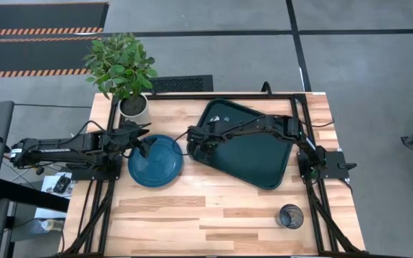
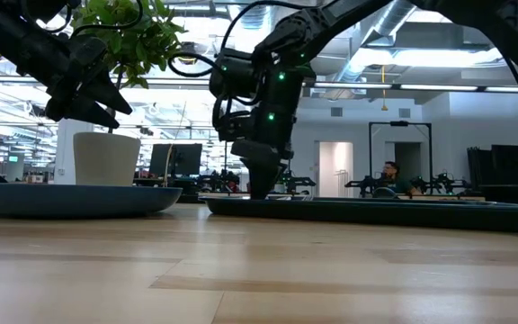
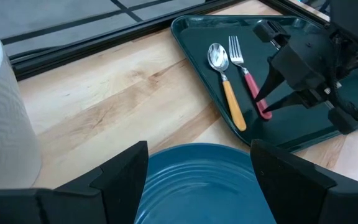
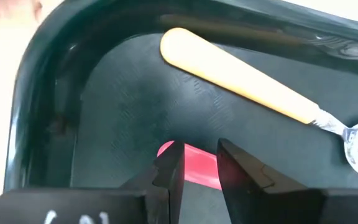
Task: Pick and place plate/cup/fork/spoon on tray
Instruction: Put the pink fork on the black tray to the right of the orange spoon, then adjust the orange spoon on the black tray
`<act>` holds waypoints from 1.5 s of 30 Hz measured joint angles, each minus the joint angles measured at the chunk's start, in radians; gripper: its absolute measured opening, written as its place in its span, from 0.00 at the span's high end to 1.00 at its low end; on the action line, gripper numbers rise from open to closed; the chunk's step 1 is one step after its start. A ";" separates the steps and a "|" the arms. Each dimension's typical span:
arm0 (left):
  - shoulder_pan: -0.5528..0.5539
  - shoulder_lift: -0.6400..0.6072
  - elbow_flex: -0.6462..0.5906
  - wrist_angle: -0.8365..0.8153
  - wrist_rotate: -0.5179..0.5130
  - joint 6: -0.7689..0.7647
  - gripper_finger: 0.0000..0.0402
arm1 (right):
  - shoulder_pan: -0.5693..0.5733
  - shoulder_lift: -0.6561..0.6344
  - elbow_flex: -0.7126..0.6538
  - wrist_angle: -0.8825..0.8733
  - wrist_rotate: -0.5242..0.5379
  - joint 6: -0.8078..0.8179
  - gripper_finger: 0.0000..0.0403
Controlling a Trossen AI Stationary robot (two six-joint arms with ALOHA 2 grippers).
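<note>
Cup (image 1: pixel 290 216): stands alone on the bare wood at the lower right of the high view, well apart from everything else.

Plate (image 1: pixel 155 161): lies on the table at centre left, just left of the tray (image 1: pixel 264 168). The left gripper (image 1: pixel 143 146) hovers at the plate's upper left rim, jaws spread wide with nothing between them.

Tray: sits skewed at centre right. Fork (image 3: pixel 250 84) and spoon (image 3: pixel 226 86) lie side by side in its left corner, handles nearly parallel.

Right gripper (image 4: pixel 196 167): down at the end of the fork's red handle, fingers straddling it with a narrow gap; contact cannot be confirmed.

Plant pot (image 1: pixel 134 106): upper left, beyond the plate.

Legible writing: white marks on the right gripper are unreadable.
</note>
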 joint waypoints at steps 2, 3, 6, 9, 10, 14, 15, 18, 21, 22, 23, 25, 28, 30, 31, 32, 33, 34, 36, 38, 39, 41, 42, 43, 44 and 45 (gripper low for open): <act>0.000 0.000 0.000 0.000 0.000 0.000 0.33 | 0.010 0.000 0.000 0.006 -0.001 0.001 0.71; 0.000 0.000 0.000 0.000 0.000 0.000 0.33 | 0.016 0.000 0.000 0.009 -0.003 0.005 0.71; 0.000 0.000 0.000 0.000 0.000 0.000 0.33 | 0.026 0.000 0.000 0.011 -0.005 0.025 0.71; 0.000 0.000 0.000 0.000 0.000 0.000 0.33 | 0.037 0.000 0.000 0.012 -0.006 0.040 0.71; 0.000 0.000 0.000 0.000 0.000 0.000 0.33 | 0.040 0.000 0.000 0.012 -0.006 0.042 0.71; 0.000 0.000 0.000 0.000 0.000 0.000 0.33 | 0.047 0.000 0.000 0.014 -0.005 0.066 0.71; 0.000 0.000 0.000 0.000 0.000 0.000 0.33 | 0.047 0.000 0.000 0.014 -0.005 0.073 0.71; 0.000 0.000 0.000 0.000 0.000 0.000 0.33 | 0.047 -0.008 0.000 0.004 -0.003 0.086 0.71; 0.000 0.000 0.000 0.000 0.000 0.001 0.33 | 0.047 -0.047 0.000 0.013 -0.001 0.097 0.71; 0.000 0.000 0.000 0.000 0.000 0.007 0.33 | 0.047 -0.065 0.001 0.016 0.004 0.097 0.71; 0.000 0.000 0.000 0.002 0.000 0.010 0.33 | 0.046 -0.080 0.001 0.021 0.017 0.097 0.71; 0.000 0.000 0.000 0.004 -0.004 0.012 0.33 | 0.041 -0.103 0.002 0.044 0.048 0.096 0.71; 0.000 0.000 0.000 0.005 -0.007 0.012 0.33 | 0.025 -0.114 0.002 0.106 0.050 0.094 0.71; 0.000 0.000 0.000 0.005 -0.006 0.012 0.33 | 0.012 -0.112 0.002 0.136 0.050 0.092 0.71; 0.000 0.000 0.000 0.005 -0.006 0.012 0.33 | 0.007 -0.102 0.002 0.154 0.050 0.086 0.71; 0.000 0.000 0.000 0.005 -0.006 0.012 0.33 | 0.002 -0.090 0.002 0.179 0.051 0.086 0.71; 0.000 0.000 0.000 0.002 -0.006 0.012 0.33 | -0.003 -0.083 0.001 0.183 0.051 0.086 0.71; 0.000 0.000 0.000 0.000 -0.005 0.012 0.33 | -0.007 -0.080 -0.003 0.173 0.050 0.085 0.71; 0.000 0.000 0.000 0.000 -0.006 0.014 0.33 | -0.008 -0.055 0.003 0.229 0.050 0.078 0.71; 0.000 0.000 0.000 -0.005 -0.005 0.019 0.33 | -0.008 -0.049 0.000 0.229 0.045 0.078 0.71; 0.000 0.000 0.000 -0.006 -0.006 0.019 0.33 | -0.007 -0.050 -0.001 0.210 0.049 0.075 0.71; 0.000 0.000 0.000 -0.015 -0.006 0.019 0.33 | -0.007 -0.047 0.000 0.231 0.046 0.075 0.71; 0.000 0.000 0.000 -0.019 -0.005 0.019 0.33 | -0.007 -0.041 -0.001 0.234 0.049 0.074 0.71; 0.000 0.000 0.000 -0.018 -0.006 0.019 0.33 | -0.008 -0.038 -0.007 0.237 0.048 0.075 0.71; 0.000 0.000 0.000 -0.017 -0.006 0.019 0.33 | -0.008 -0.036 -0.016 0.236 0.048 0.075 0.71; 0.000 0.000 0.000 -0.016 -0.006 0.019 0.33 | -0.009 -0.035 -0.028 0.243 0.047 0.075 0.71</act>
